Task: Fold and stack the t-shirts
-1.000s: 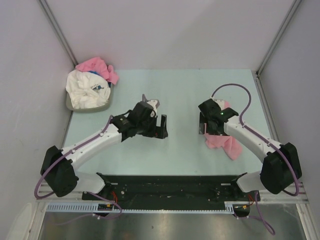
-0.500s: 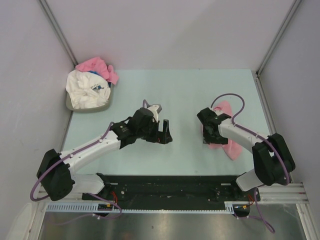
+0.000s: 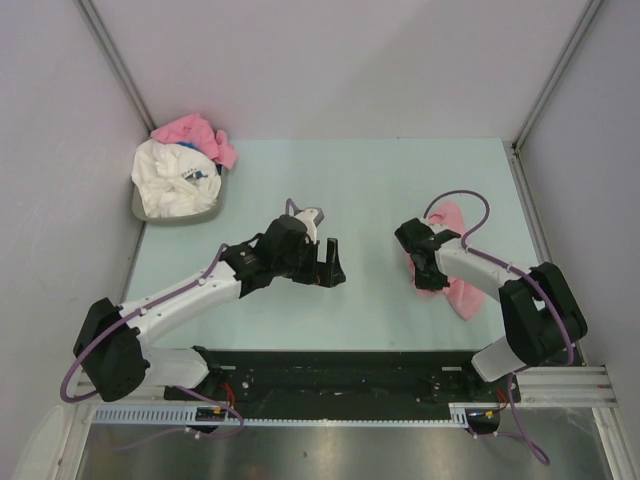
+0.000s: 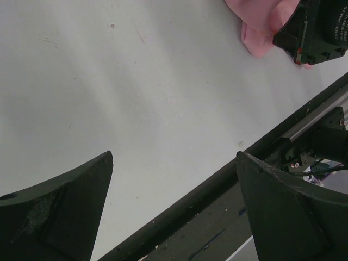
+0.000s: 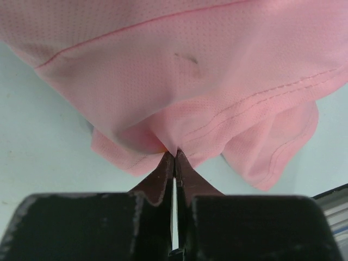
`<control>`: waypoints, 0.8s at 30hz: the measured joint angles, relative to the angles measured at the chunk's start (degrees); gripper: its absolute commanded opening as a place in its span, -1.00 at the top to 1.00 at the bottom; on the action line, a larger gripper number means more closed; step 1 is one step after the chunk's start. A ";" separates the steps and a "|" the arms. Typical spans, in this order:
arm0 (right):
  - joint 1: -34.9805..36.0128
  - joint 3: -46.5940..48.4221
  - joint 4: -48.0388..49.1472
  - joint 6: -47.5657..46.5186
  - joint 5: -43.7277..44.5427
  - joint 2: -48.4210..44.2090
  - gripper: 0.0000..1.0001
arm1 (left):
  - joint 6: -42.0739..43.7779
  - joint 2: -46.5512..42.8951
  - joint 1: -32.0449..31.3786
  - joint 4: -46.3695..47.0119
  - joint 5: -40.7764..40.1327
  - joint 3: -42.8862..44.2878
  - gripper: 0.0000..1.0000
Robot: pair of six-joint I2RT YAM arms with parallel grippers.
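Right gripper (image 5: 174, 155) pinches the pink tee (image 3: 462, 296) at its left edge, right side of the table (image 3: 370, 180); cloth trails, apparently, toward the near-right. Left gripper (image 3: 328, 262) hangs open, well apart to the left.

Table (image 3: 370, 180): tub (image 3: 175, 218) stands at the far left corner. In the tub lie two shirts: far t-shirt (image 3: 185, 130) over the back rim, near t-shirt (image 3: 170, 180) in front of it. Third t-shirt (image 3: 465, 298) lies on the table at right, well apart from the tub. Right gripper (image 5: 174, 156) sits at its left edge, touching it. Left gripper (image 3: 330, 265) is near table centre, left of the third t-shirt and apart from it. Base rail (image 3: 340, 365) runs along the near edge
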 measured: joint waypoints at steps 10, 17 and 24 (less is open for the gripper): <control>3.15 4.39 -3.67 -0.46 1.11 -2.78 1.00 | 0.44 -0.09 0.00 -1.01 -1.68 0.20 -0.99; 13.79 35.87 -5.62 -6.88 -5.01 0.44 1.00 | 0.94 -3.06 0.00 -4.28 -5.44 2.05 -1.00; 21.92 91.49 -15.65 -12.90 -7.43 19.54 1.00 | 0.90 -11.23 0.00 -7.50 -10.58 2.10 -1.00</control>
